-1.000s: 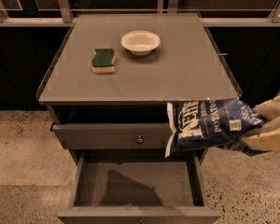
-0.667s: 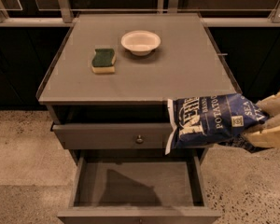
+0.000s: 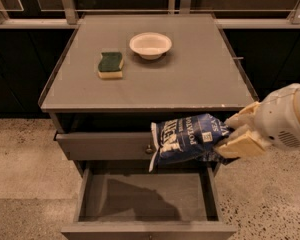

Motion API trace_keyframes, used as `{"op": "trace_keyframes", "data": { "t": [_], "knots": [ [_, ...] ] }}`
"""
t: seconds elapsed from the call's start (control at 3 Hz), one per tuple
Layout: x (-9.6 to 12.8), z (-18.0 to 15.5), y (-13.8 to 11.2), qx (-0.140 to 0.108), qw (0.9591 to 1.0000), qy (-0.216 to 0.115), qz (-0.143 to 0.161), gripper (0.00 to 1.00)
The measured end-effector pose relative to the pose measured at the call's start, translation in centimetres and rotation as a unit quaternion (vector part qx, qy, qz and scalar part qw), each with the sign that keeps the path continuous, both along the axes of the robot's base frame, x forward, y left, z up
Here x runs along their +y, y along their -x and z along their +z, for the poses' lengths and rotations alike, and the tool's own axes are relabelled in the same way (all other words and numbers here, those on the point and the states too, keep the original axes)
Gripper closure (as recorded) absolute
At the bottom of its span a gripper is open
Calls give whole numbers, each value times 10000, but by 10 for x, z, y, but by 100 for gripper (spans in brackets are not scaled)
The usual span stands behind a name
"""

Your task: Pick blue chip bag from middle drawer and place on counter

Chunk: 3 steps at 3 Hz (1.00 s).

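Note:
The blue chip bag [image 3: 187, 138] is a dark blue foil bag with white lettering, held in the air in front of the cabinet, above the right side of the open middle drawer [image 3: 146, 200]. My gripper [image 3: 234, 133] comes in from the right and is shut on the bag's right end, its cream fingers [image 3: 240, 145] above and below it. The bag hangs just below the front edge of the counter [image 3: 190, 74]. The drawer floor is bare.
A green-and-yellow sponge [image 3: 110, 65] and a white bowl [image 3: 150, 45] sit on the counter's far half. The top drawer front with a small round knob [image 3: 149, 149] is slightly ajar. A metal railing [image 3: 70, 4] runs behind the cabinet. Speckled floor lies on both sides.
The bag and gripper have shifted slightly left and down, and the bag has turned more level in front of the cabinet.

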<state>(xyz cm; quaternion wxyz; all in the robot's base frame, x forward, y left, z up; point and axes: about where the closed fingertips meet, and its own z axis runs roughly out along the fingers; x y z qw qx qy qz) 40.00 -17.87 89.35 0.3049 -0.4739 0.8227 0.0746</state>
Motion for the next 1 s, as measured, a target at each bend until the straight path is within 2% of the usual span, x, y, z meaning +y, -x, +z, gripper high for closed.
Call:
{"op": "trace_keyframes", "data": {
  "t": [0.33, 0.67, 1.0],
  "knots": [
    [44, -35, -46, 104, 9995, -95, 295, 100],
    [81, -41, -95, -67, 9983, -46, 578, 100],
    [105, -29, -142, -321, 9966, 76, 761, 100]
  ]
}}
